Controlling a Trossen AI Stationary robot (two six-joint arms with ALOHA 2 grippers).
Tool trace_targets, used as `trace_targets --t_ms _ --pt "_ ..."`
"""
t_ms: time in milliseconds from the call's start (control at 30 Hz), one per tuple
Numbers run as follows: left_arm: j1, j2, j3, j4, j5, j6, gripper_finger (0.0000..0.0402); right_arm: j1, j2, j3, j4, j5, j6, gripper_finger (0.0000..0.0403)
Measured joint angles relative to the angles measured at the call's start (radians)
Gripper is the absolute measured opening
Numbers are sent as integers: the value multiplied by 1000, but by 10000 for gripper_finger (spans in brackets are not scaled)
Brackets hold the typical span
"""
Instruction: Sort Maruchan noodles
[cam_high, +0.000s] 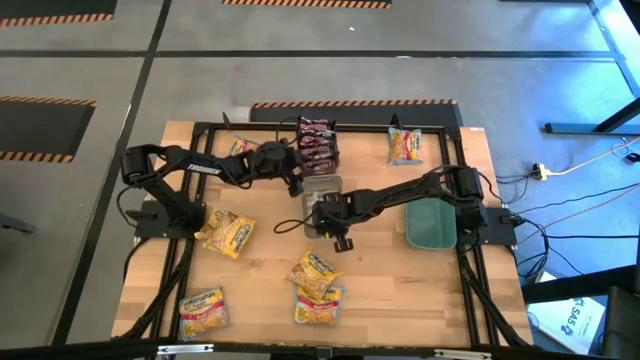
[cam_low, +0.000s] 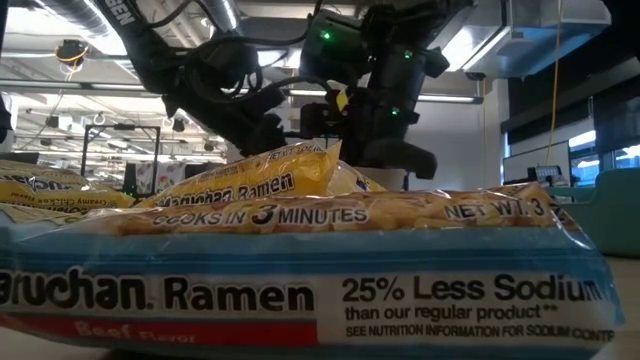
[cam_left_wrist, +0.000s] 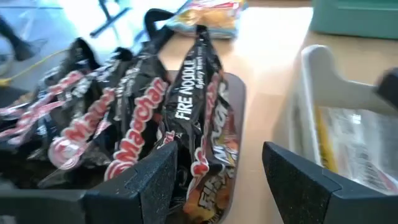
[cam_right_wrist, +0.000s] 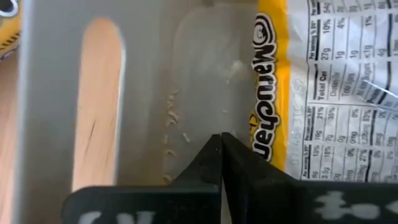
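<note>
Nearest the front edge of the light wooden slatted table (cam_high: 400, 290) lie loose flat plastic ramen packets: an orange-yellow one with pink-red print (cam_high: 203, 309) at the front left, and a small overlapping heap of yellow packets (cam_high: 317, 288) at the front middle. Farther in, on the left, another yellow packet (cam_high: 228, 233) rests near the left arm's base. At mid-table the right gripper (cam_high: 341, 240) hangs with its jaws pressed fully together, holding nothing, at the near end of the clear rectangular plastic bin (cam_high: 322, 190); its wrist view shows a yellow Maruchan packet (cam_right_wrist: 323, 81) lying label-down inside that bin. Right of it sits the teal rectangular bin (cam_high: 432, 224). Beyond, the left gripper (cam_high: 296, 186) stands with jaws apart and empty, just beside the dark brown-red packets (cam_high: 317, 145) standing crowded in the dark grey bin (cam_left_wrist: 235, 118). At the far right lies one more orange-yellow packet (cam_high: 405, 146).
</note>
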Motion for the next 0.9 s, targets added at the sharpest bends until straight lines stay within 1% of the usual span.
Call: trace_targets --t_ms 100,233,467,600,767,900 --pt "-1 -1 0 -22 26 -20 229 0 0 0 -5 0 -10 1" --pt "-4 -3 2 -40 102 -38 229 2 -2 0 -6 12 -14 1" --pt "-19 -2 1 -62 102 -48 229 3 -3 -1 3 46 -16 1" --pt "-19 -1 0 -76 109 -53 229 10 -5 -1 3 133 -14 1" --pt "-20 0 -1 -76 110 -53 229 35 -29 -3 9 298 -18 1" --pt "-20 0 -2 -76 102 -51 229 49 -43 -5 17 394 -26 1"
